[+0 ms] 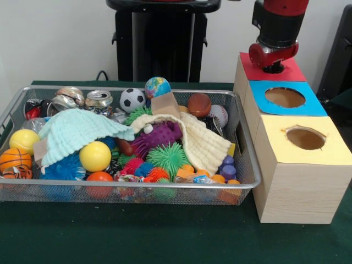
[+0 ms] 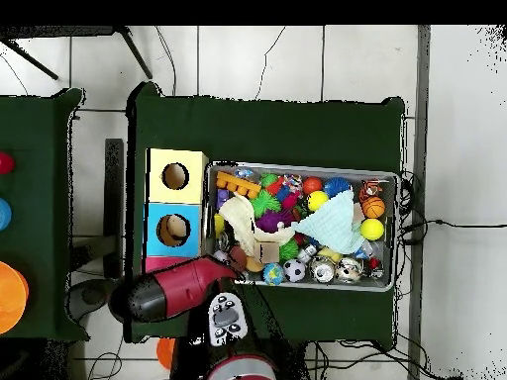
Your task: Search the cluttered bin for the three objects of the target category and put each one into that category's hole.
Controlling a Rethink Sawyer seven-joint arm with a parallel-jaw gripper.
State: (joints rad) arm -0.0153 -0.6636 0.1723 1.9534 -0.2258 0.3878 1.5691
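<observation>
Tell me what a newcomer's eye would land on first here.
First the wire mesh bin, heaped with bright balls, spiky toys and crushed cans, a mint cloth draped over its left half in the front view. Next, the wooden box beside it, topped red, blue and yellow, with the arm's gripper down at the red section's hole.

red and black arm (image 1: 276, 30), rounded red wrist, black pedestal (image 1: 162, 38)

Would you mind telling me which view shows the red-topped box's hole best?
Neither shows it well. In the front view the red top is clear, but the gripper sits right on the hole. In the overhead view the arm covers nearly all of it, leaving a red strip.
</observation>
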